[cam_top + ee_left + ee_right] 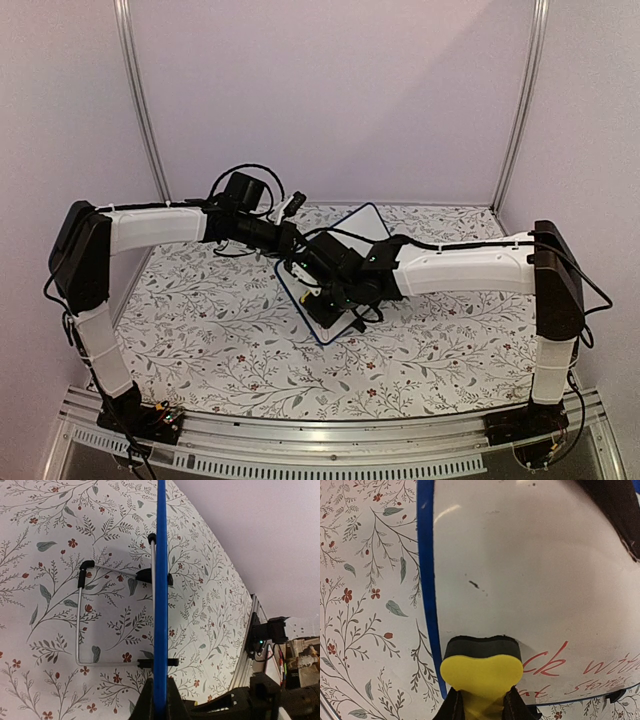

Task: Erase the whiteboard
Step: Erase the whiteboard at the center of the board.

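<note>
The whiteboard (361,228) stands tilted in the middle of the table, with a blue frame. In the right wrist view its white face (530,580) is mostly blank, with red writing (600,667) left along the bottom right and a small dark mark (474,584). My right gripper (482,707) is shut on the yellow sponge eraser (481,672), whose black pad presses on the board near its lower left corner. My left gripper (160,700) is shut on the board's blue edge (161,580). The board's wire stand with black feet (82,572) rests on the cloth.
A floral tablecloth (210,330) covers the table. White walls and metal uprights (140,100) close in the back and sides. An aluminium rail (330,440) runs along the near edge. The two arms (460,268) meet at the board at the middle.
</note>
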You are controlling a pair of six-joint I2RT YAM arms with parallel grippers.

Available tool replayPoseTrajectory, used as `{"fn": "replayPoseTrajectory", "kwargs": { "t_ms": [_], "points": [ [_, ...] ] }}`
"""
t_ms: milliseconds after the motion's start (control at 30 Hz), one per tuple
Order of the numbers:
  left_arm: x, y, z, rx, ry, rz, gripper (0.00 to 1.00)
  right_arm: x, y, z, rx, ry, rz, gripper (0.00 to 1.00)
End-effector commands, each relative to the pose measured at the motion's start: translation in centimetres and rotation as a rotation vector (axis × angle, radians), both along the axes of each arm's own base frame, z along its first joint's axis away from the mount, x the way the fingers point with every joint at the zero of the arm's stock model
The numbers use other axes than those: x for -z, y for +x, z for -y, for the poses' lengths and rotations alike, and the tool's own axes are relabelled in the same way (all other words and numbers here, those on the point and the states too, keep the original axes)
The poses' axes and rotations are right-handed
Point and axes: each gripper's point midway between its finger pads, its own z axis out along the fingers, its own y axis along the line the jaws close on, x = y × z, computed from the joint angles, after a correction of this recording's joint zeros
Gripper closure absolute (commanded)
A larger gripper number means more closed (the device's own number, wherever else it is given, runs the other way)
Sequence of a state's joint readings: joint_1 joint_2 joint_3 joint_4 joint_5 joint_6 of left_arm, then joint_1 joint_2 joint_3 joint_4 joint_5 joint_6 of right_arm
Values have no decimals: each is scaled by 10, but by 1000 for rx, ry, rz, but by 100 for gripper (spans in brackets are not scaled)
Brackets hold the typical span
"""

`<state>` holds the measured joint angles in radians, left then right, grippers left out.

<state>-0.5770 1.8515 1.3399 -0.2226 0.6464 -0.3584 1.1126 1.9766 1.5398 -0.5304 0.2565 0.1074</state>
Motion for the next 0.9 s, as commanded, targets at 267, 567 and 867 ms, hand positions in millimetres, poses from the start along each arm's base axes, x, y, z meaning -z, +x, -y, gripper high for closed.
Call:
{"fn": "replayPoseTrajectory", "kwargs": {
  "t_ms": [267,567,867],
  "points": [
    [5,-11,2,26,45,11,100,-8,23,-7,47,42,77,85],
    [7,-11,2,25,50,9,100,-3,22,-5,50,38,73,85],
    [8,-11,2,26,50,8,100,-1,23,-5,53,41,71,85]
  ]
}}
